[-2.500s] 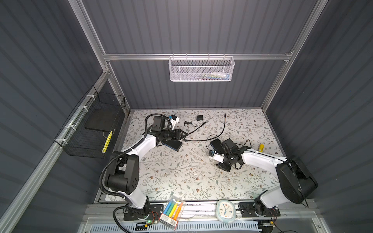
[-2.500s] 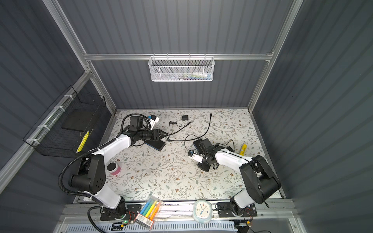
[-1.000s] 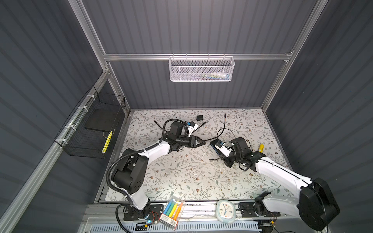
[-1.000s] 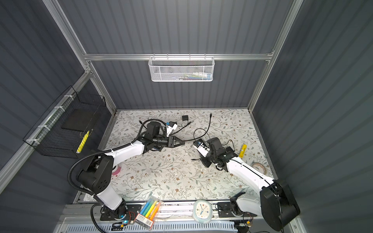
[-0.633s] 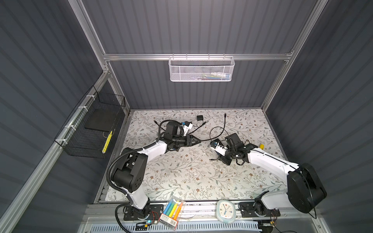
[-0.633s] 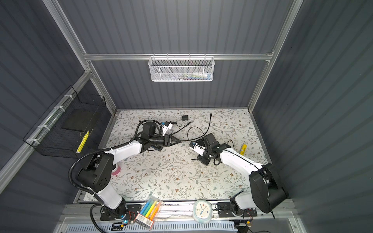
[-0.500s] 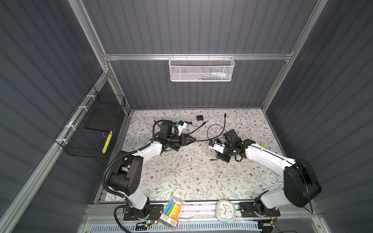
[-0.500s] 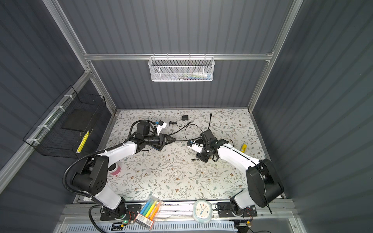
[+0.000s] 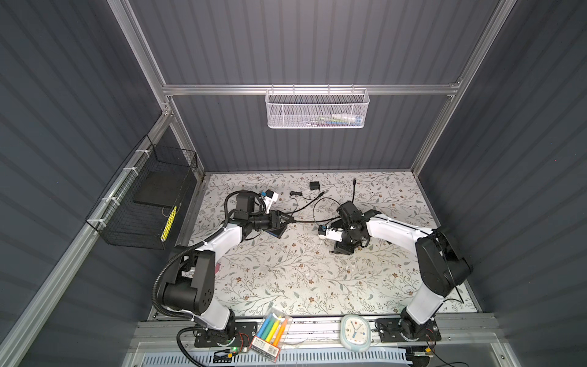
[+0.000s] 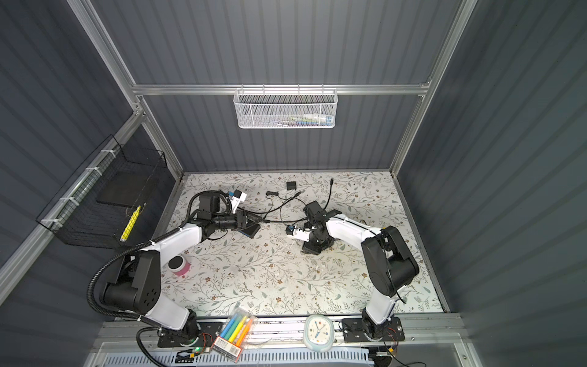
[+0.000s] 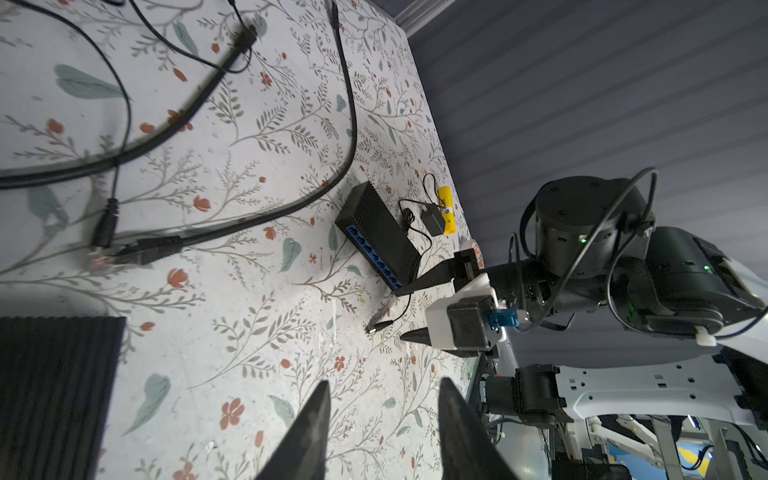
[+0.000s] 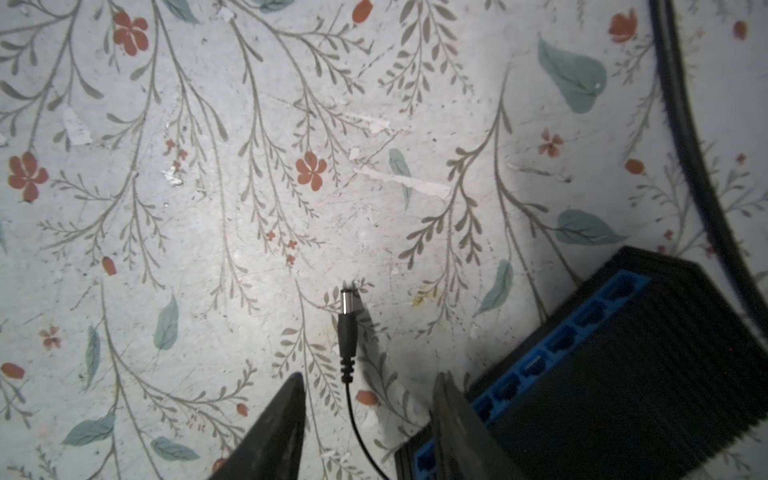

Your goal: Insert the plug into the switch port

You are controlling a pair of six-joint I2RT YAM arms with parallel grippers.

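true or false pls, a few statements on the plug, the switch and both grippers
1. The right gripper is open and holds nothing. True.
2. The small black barrel plug sits in a port of the black switch with blue ports. False: it lies loose on the floral mat, apart from the switch.
3. The left gripper is clamped on the black network cable. False: its jaws stand apart and empty, and the cable lies on the mat.
4. A yellow tube lies next to a black power adapter. True.
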